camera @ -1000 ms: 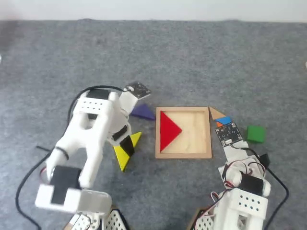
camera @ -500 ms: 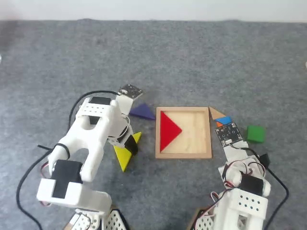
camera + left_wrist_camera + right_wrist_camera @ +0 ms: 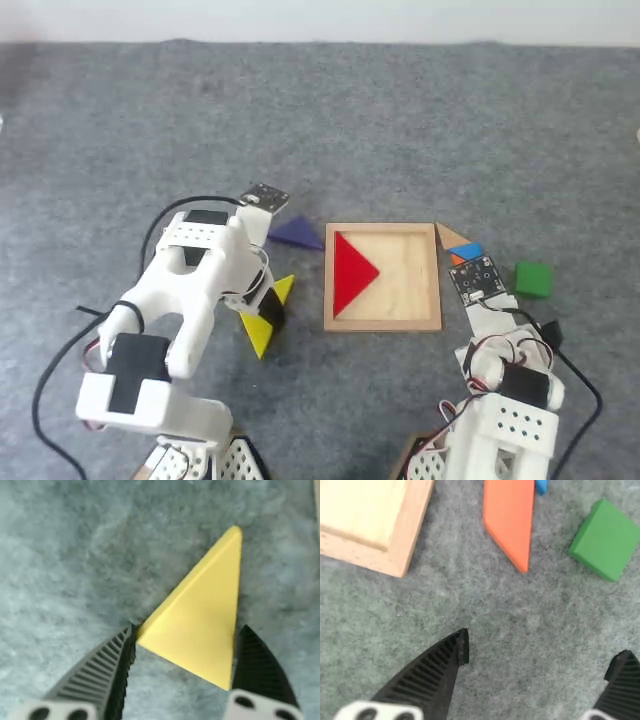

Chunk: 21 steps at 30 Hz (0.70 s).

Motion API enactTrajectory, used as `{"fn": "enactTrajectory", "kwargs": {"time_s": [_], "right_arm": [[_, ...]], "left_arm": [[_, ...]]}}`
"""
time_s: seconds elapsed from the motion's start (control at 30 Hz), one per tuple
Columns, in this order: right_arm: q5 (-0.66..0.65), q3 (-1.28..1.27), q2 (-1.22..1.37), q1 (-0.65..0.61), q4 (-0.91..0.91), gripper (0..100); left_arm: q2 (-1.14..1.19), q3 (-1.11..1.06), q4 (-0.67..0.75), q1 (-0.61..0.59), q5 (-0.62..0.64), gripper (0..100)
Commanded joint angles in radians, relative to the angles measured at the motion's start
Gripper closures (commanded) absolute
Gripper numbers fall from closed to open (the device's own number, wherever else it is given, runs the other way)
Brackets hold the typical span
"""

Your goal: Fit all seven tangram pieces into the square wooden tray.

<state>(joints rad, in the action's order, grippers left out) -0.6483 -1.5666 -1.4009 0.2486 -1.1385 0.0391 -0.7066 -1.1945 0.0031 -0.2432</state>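
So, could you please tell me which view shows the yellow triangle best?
The left wrist view: the yellow triangle lies nearly whole inside the open left gripper. In the high view the arm covers part of it. The right wrist view faces the orange piece.

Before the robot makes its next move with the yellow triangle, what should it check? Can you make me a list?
1. Left hand open, one finger on each side of the yellow triangle: ok.
2. Fingers pressing on the triangle: cannot tell.
3. Triangle lying flat on the carpet: ok.
4. Room in the wooden tray: ok. The red triangle sits along one side and the rest is bare wood.
5. Right hand out of the way: ok. It is open over the carpet outside the tray, near the orange piece and the green square.
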Motion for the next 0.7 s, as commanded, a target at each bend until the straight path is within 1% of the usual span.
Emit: {"fn": "enactTrajectory", "kwargs": {"time_s": [0.0,0.13,0.3,0.4,0.47,0.53,0.67], "right_arm": [[0.003,0.006,-0.01,0.007,0.016,56.8],[0.003,0.006,-0.01,0.007,0.016,56.8],[0.003,0.006,-0.01,0.007,0.016,56.8],[0.003,0.006,-0.01,0.007,0.016,56.8],[0.003,0.006,-0.01,0.007,0.016,56.8],[0.003,0.006,-0.01,0.007,0.016,56.8],[0.003,0.005,-0.01,0.007,0.016,56.8]], "left_arm": [[-0.005,0.004,-0.006,0.0,0.064,70],[-0.005,0.004,-0.003,0.002,0.137,70],[-0.005,0.001,-0.003,0.003,0.149,70],[-0.003,-0.016,0.014,0.037,0.15,70],[-0.003,-0.041,0.049,0.072,0.176,70],[-0.003,-0.065,0.091,0.104,0.192,74],[-0.003,-0.068,0.094,0.123,0.19,76]]}}
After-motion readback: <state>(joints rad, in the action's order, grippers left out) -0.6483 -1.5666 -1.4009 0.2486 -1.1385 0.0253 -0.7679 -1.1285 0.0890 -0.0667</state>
